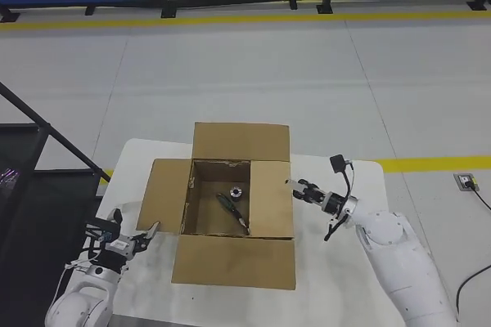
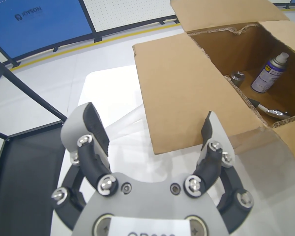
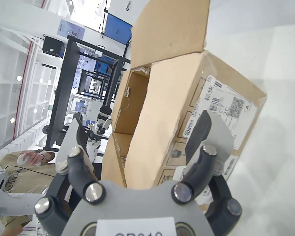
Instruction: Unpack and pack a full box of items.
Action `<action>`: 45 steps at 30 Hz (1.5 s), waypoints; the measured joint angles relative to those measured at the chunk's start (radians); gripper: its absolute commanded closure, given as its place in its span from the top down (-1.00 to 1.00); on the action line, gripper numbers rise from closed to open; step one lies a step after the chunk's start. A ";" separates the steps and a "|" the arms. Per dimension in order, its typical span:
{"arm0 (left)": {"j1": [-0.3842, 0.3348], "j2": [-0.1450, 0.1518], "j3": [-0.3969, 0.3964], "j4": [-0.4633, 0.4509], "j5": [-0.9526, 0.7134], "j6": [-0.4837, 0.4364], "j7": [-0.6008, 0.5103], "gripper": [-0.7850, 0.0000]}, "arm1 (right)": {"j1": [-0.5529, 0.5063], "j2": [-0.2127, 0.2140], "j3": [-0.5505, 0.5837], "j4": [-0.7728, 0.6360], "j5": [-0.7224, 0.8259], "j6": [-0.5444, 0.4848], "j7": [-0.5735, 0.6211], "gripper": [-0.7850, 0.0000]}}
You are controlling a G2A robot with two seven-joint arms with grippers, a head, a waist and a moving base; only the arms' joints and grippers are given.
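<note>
An open cardboard box (image 1: 233,262) stands mid-table with its flaps spread. Inside lie a metal nut (image 1: 236,193) and a dark-handled tool (image 1: 231,211). The left wrist view also shows a purple spray can (image 2: 270,74) upright in the box, beside the nut (image 2: 237,77) and the tool (image 2: 272,111). My left gripper (image 1: 137,224) (image 2: 152,121) is open and empty, just off the box's left flap (image 2: 186,87). My right gripper (image 1: 298,190) (image 3: 141,128) is open at the outer edge of the right flap (image 3: 157,124), which sits between its fingers; contact is unclear.
The white table (image 1: 344,270) has bare room to the right of the box and at the front left. A black metal frame (image 1: 24,188) stands close to the table's left side. A floor socket with a cable (image 1: 465,181) lies to the right.
</note>
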 measured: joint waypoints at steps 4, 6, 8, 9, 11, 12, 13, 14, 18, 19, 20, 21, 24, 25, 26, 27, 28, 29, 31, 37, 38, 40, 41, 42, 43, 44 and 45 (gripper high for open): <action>-0.001 0.000 0.000 0.000 0.002 0.001 -0.003 1.00 | 0.025 -0.004 -0.035 0.029 0.016 -0.032 0.063 1.00; -0.002 0.000 -0.001 0.002 0.001 0.001 -0.004 1.00 | 0.035 -0.005 -0.047 0.042 0.030 -0.054 0.096 1.00; -0.003 0.000 -0.002 0.006 0.001 -0.001 -0.003 1.00 | 0.040 -0.005 -0.055 0.049 0.044 -0.071 0.114 1.00; -0.004 0.000 -0.002 0.009 0.000 -0.001 -0.002 1.00 | 0.042 -0.006 -0.059 0.052 0.054 -0.082 0.123 1.00; -0.005 0.000 -0.004 0.013 -0.001 -0.002 0.000 1.00 | 0.045 -0.005 -0.063 0.057 0.069 -0.096 0.136 1.00; -0.006 0.000 -0.005 0.017 -0.001 -0.002 0.000 1.00 | 0.047 -0.005 -0.065 0.060 0.076 -0.102 0.145 1.00; -0.006 0.001 -0.006 0.019 -0.001 -0.002 0.001 1.00 | 0.048 -0.004 -0.066 0.062 0.080 -0.106 0.149 1.00; -0.007 0.001 -0.008 0.021 -0.002 -0.003 0.002 1.00 | 0.049 -0.004 -0.066 0.064 0.081 -0.108 0.147 1.00; -0.008 0.002 -0.019 0.027 -0.008 -0.005 0.003 1.00 | 0.044 -0.003 -0.058 0.067 0.087 -0.116 0.085 1.00; -0.007 0.002 -0.021 0.026 -0.009 -0.005 0.004 1.00 | 0.042 -0.003 -0.055 0.067 0.094 -0.119 0.070 1.00; -0.005 0.002 -0.024 0.023 -0.012 -0.005 0.006 1.00 | 0.041 -0.002 -0.051 0.068 0.101 -0.121 0.053 1.00; -0.001 0.002 -0.028 0.016 -0.014 -0.004 0.010 1.00 | 0.039 -0.002 -0.045 0.069 0.110 -0.122 0.030 1.00; 0.019 0.003 -0.041 -0.018 -0.021 -0.005 0.026 1.00 | 0.032 -0.003 -0.035 0.067 0.137 -0.136 -0.017 1.00; 0.028 0.003 -0.046 -0.033 -0.023 -0.006 0.032 1.00 | 0.030 -0.002 -0.031 0.065 0.147 -0.146 -0.026 1.00; 0.037 0.003 -0.052 -0.049 -0.026 -0.006 0.038 1.00 | 0.027 -0.002 -0.028 0.063 0.156 -0.157 -0.034 1.00; 0.051 0.004 -0.061 -0.074 -0.028 -0.006 0.046 1.00 | 0.022 -0.001 -0.023 0.059 0.166 -0.173 -0.043 1.00; 0.063 0.004 -0.068 -0.095 -0.027 -0.005 0.053 1.00 | 0.017 -0.001 -0.021 0.054 0.172 -0.187 -0.049 1.00; 0.076 0.004 -0.076 -0.118 -0.025 -0.003 0.061 1.00 | 0.013 0.000 -0.018 0.048 0.178 -0.202 -0.055 1.00; 0.107 0.005 -0.091 -0.171 -0.022 0.002 0.081 1.00 | -0.001 0.001 -0.013 0.032 0.190 -0.240 -0.063 1.00; 0.187 0.003 -0.112 -0.323 -0.059 -0.042 0.108 1.00 | -0.037 0.008 -0.005 -0.011 0.199 -0.311 -0.068 1.00; 0.196 0.004 -0.111 -0.345 -0.068 -0.058 0.105 1.00 | -0.042 0.009 -0.010 -0.023 0.200 -0.323 -0.056 1.00; 0.208 0.005 -0.102 -0.386 -0.084 -0.102 0.085 1.00 | -0.057 0.013 -0.017 -0.050 0.219 -0.377 -0.006 1.00; 0.206 0.005 -0.096 -0.397 -0.092 -0.118 0.071 1.00 | -0.063 0.015 -0.016 -0.056 0.227 -0.396 0.012 1.00; 0.198 0.005 -0.084 -0.405 -0.106 -0.140 0.048 1.00 | -0.070 0.019 -0.013 -0.066 0.238 -0.418 0.032 1.00; 0.186 0.006 -0.073 -0.406 -0.119 -0.153 0.027 1.00 | -0.075 0.021 -0.012 -0.072 0.244 -0.431 0.045 1.00; 0.171 0.006 -0.060 -0.404 -0.134 -0.164 0.002 1.00 | -0.080 0.024 -0.010 -0.078 0.248 -0.439 0.057 1.00; 0.148 0.006 -0.040 -0.401 -0.152 -0.178 -0.030 1.00 | -0.085 0.028 -0.008 -0.085 0.249 -0.441 0.074 1.00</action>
